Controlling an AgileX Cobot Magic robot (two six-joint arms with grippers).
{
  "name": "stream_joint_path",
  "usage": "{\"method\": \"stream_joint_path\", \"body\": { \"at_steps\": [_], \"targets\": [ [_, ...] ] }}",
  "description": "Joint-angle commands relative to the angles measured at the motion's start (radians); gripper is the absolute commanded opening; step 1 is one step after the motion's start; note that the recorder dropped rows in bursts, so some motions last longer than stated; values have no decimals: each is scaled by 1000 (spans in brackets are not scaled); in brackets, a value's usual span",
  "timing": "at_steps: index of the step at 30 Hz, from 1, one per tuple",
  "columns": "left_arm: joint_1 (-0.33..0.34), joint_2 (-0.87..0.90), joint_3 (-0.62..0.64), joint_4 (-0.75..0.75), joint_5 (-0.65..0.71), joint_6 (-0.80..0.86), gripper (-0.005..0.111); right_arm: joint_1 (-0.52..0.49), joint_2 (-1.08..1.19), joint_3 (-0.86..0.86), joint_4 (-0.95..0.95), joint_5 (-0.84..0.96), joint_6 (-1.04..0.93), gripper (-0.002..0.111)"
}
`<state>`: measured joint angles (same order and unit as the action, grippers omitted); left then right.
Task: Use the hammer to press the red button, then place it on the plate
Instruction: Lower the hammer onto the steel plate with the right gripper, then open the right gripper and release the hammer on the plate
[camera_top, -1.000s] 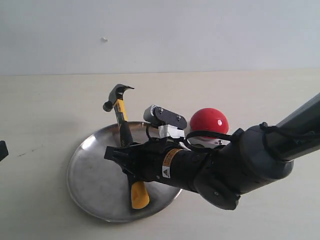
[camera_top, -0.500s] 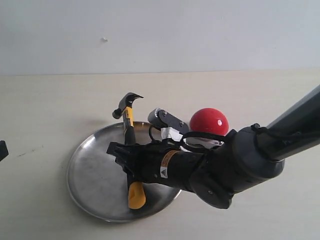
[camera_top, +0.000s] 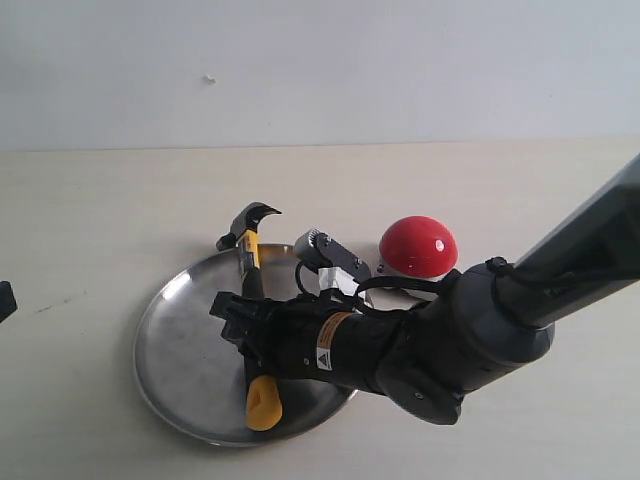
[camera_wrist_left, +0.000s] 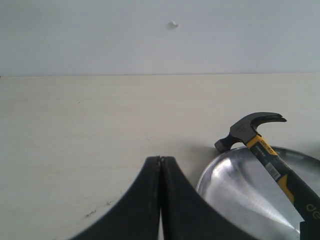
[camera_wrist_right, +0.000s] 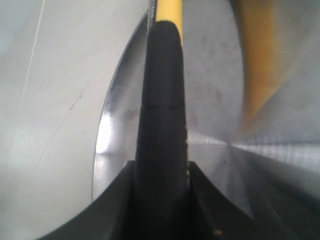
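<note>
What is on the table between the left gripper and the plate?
Nothing. In the left wrist view, only bare table lies between the shut left gripper and the plate.

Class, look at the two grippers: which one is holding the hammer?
The right gripper, clamped on the hammer handle over the plate. The left gripper is shut on nothing, away from the hammer.

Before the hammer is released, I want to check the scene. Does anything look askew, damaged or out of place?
Only one thing: the hammer, held by the right gripper, reaches across the plate, and its head juts past the rim, over the table. The red button sits upright beside the plate. No damage shows.
</note>
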<state>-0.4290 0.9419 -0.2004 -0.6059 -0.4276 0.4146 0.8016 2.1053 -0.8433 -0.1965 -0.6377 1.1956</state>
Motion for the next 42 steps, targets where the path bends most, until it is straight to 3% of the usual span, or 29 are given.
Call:
{"method": "stream_joint_path", "body": {
  "at_steps": [1, 6, 16, 20, 33, 39, 42],
  "targets": [
    [-5, -6, 5, 1, -13, -3, 0, 1, -9, -14, -18, -76, -17, 0],
    [-5, -6, 5, 1, -13, -3, 0, 1, -9, -14, -15, -61, -36, 1],
    [-5, -6, 5, 1, -13, -3, 0, 1, -9, -14, -16, -46, -108, 40],
    [-5, -6, 5, 2, -13, -3, 0, 1, -11, -14, -11, -36, -153, 49],
    [-5, -6, 5, 2, -13, -3, 0, 1, -156, -14, 70, 242, -336, 50],
    [-5, -6, 5, 2, -13, -3, 0, 1, -260, -14, 127, 343, -535, 49],
    [-5, -6, 5, 2, -13, -3, 0, 1, -322, -11, 163, 396, -649, 42]
  ]
}}
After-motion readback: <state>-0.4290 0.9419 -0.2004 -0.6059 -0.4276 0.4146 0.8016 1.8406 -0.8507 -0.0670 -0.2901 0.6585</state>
